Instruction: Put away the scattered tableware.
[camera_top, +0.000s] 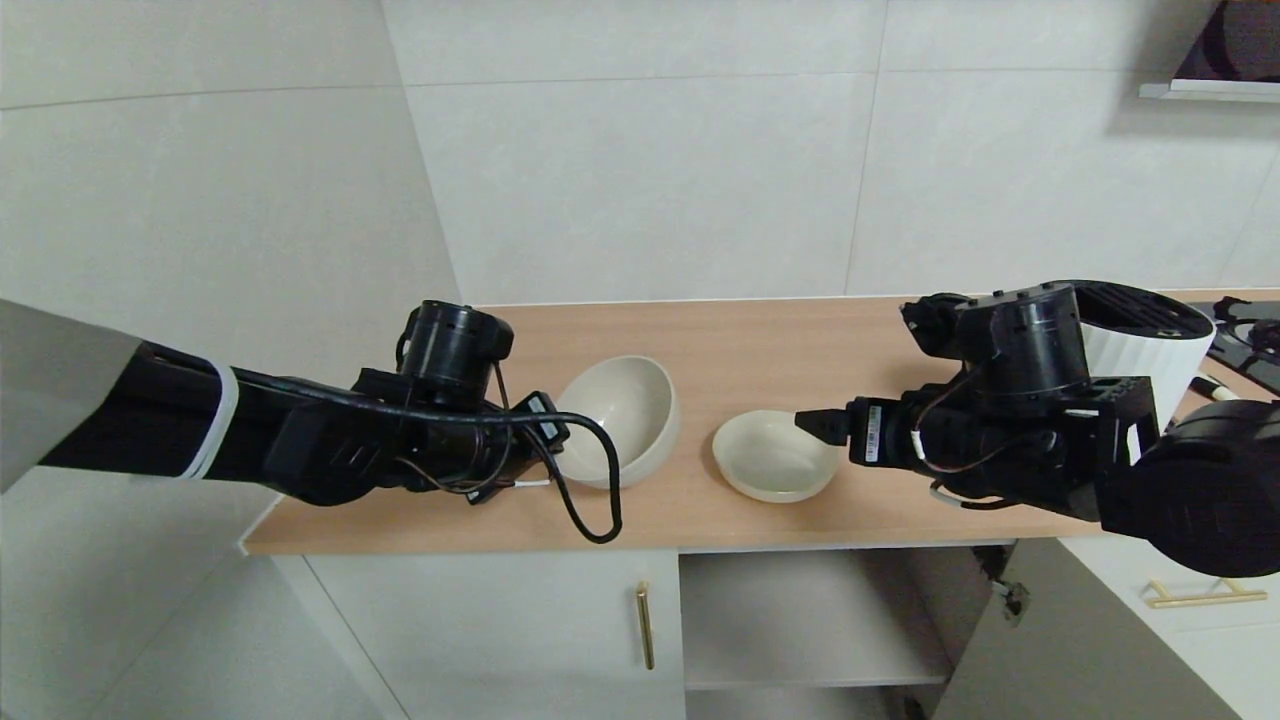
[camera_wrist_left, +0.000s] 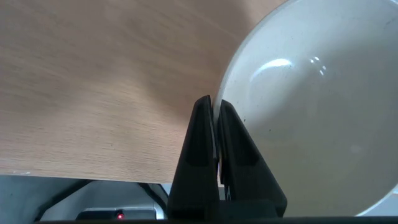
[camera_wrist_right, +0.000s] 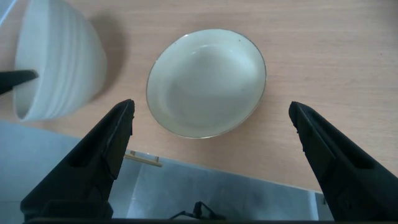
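A large cream bowl (camera_top: 625, 420) is tipped on its side at the middle of the wooden counter (camera_top: 760, 340). My left gripper (camera_top: 553, 430) is shut on its rim; in the left wrist view the two fingers (camera_wrist_left: 202, 143) pinch the rim of the bowl (camera_wrist_left: 311, 112). A smaller, shallow cream bowl (camera_top: 775, 455) sits upright to its right. My right gripper (camera_top: 820, 425) is open just above that small bowl's right side. In the right wrist view the small bowl (camera_wrist_right: 207, 81) lies between the spread fingers of the right gripper (camera_wrist_right: 210, 107), with the tilted large bowl (camera_wrist_right: 56, 62) beyond.
A white ribbed container (camera_top: 1150, 335) with a black top stands at the counter's right end, beside a stove (camera_top: 1245, 335). Below the counter's front edge is an open cupboard shelf (camera_top: 800, 620) and a door with a gold handle (camera_top: 645, 625). A tiled wall backs the counter.
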